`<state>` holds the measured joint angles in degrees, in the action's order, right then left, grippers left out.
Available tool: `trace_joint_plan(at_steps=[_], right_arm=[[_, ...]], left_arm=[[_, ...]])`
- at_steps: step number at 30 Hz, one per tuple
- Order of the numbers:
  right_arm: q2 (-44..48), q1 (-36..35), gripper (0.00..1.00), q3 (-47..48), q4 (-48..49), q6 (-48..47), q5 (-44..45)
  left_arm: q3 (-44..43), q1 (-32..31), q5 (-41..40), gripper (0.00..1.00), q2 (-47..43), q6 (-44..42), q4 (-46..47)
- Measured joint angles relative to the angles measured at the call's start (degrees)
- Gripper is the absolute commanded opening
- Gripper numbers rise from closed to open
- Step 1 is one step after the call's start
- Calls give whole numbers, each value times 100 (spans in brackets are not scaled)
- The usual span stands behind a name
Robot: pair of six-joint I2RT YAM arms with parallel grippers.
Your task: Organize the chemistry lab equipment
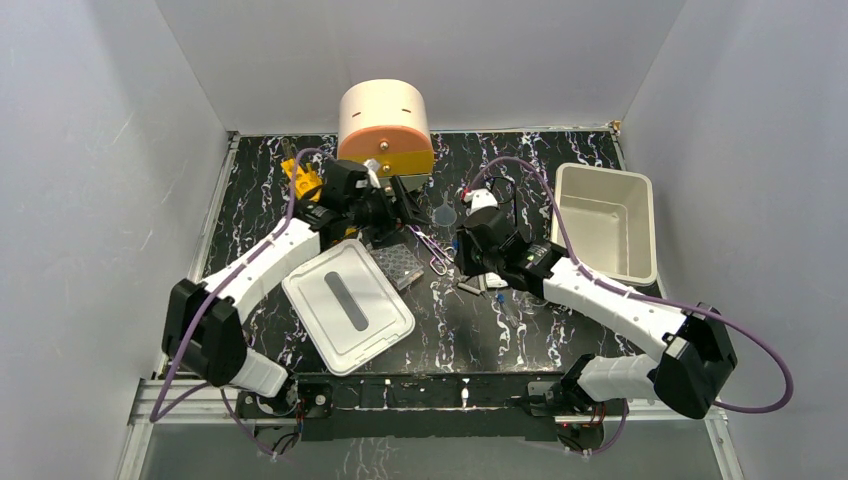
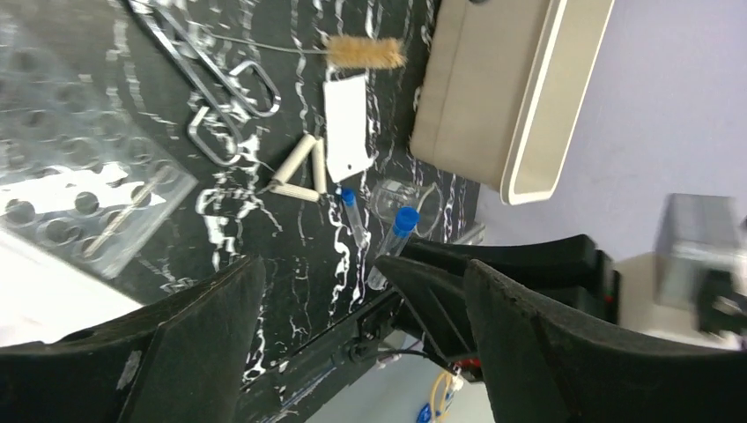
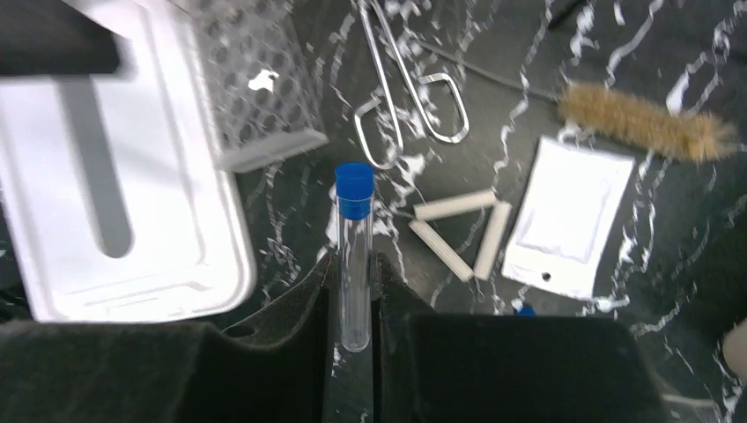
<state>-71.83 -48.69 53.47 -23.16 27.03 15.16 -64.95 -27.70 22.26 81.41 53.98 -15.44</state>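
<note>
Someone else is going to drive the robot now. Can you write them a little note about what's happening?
Left gripper: open, empty, by the drawer unit.
Right gripper: shut on a blue-capped tube.
Loose on the table: white triangle, brush, crucible tongs, well plate, white packet.
White bin: nothing seen inside; its lid lies beside the well plate.
Done: nothing visibly sorted yet.
Left: put the tube away, then everything else.
</note>
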Motion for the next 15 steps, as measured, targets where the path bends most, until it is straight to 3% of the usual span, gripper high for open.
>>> trace_joint_plan(at_steps=[4,8,13,15], right_arm=[[0,81,23,291,343,-195,-398],[0,319,22,420,505,-330,-990],[35,433,22,417,691,-490,-1735],[50,433,22,407,730,-496,-1821]], left_arm=[[-273,-463,216,73,496,4,240],[-208,-533,389,47,498,92,544],[-22,-544,813,44,501,275,1016],[20,-544,855,31,507,330,1080]])
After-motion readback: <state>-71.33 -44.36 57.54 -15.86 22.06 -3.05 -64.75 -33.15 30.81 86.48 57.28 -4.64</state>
